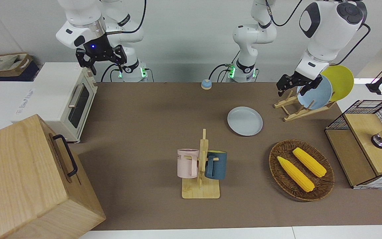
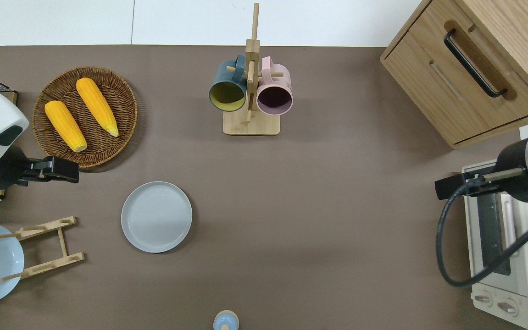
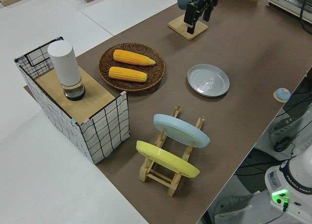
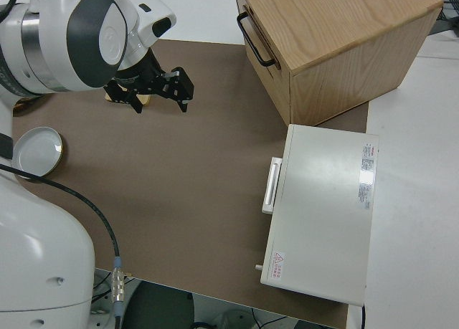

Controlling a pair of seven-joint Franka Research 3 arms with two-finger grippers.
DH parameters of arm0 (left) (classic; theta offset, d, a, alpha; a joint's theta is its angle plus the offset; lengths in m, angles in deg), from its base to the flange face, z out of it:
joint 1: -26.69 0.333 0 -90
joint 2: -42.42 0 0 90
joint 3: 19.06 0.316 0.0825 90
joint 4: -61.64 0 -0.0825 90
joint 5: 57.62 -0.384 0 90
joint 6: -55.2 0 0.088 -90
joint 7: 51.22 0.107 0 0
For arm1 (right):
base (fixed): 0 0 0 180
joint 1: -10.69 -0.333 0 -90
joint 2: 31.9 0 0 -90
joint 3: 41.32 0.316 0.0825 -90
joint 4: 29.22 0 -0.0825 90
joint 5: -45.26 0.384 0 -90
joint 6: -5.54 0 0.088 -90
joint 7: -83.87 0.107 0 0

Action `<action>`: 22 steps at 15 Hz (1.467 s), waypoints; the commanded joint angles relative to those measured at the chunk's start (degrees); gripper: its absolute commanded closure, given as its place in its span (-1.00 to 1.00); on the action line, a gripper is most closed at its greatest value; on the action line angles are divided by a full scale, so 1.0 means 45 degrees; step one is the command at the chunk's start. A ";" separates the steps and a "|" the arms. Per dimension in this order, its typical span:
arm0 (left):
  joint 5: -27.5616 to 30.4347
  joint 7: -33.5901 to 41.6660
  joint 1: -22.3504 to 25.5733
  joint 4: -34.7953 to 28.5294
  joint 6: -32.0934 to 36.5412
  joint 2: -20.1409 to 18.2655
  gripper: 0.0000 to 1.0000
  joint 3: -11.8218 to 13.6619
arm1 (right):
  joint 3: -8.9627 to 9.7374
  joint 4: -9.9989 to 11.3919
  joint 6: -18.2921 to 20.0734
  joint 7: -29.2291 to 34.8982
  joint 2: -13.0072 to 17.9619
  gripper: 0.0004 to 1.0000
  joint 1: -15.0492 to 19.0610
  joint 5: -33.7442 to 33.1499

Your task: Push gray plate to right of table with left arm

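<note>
The round pale gray-blue plate (image 2: 156, 217) lies flat on the brown surface (image 2: 319, 206). The left gripper (image 2: 64, 170) is held aloft, jaws open and empty.

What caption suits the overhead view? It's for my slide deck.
Left gripper hovers over the table between corn basket and gray plate, plate untouched; right arm parked.
</note>
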 commanded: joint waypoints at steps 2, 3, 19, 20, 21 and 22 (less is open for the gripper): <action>-0.0052 -0.0122 -0.0152 0.0117 0.0271 -0.0018 -0.99 0.0133 | 0.0214 -0.0111 0.0198 0.0166 0.0037 -0.97 0.0251 0.0074; -0.0052 -0.0141 -0.0152 0.0078 0.0271 -0.0018 -0.99 0.0133 | 0.0214 -0.0111 0.0198 0.0166 0.0037 -0.97 0.0251 0.0074; -0.0071 -0.0570 -0.0152 -0.8689 -0.8321 -0.1483 -0.99 0.0406 | 0.0195 -0.0111 0.0198 0.0166 0.0037 -0.97 0.0251 0.0055; -0.0071 -0.0571 -0.0171 -0.9040 -0.8593 -0.1463 -0.99 0.0406 | 0.0214 -0.0111 0.0198 0.0166 0.0037 -0.97 0.0251 0.0074; -0.0052 -0.0571 -0.0171 -0.9488 -0.8906 -0.1463 -0.99 0.0387 | 0.0195 -0.0111 0.0198 0.0166 0.0037 -0.97 0.0251 0.0074; -0.0052 -0.0590 -0.0191 -1.0073 -0.9469 -0.1463 -0.99 0.0387 | 0.0214 -0.0111 0.0198 0.0166 0.0037 -0.97 0.0251 0.0074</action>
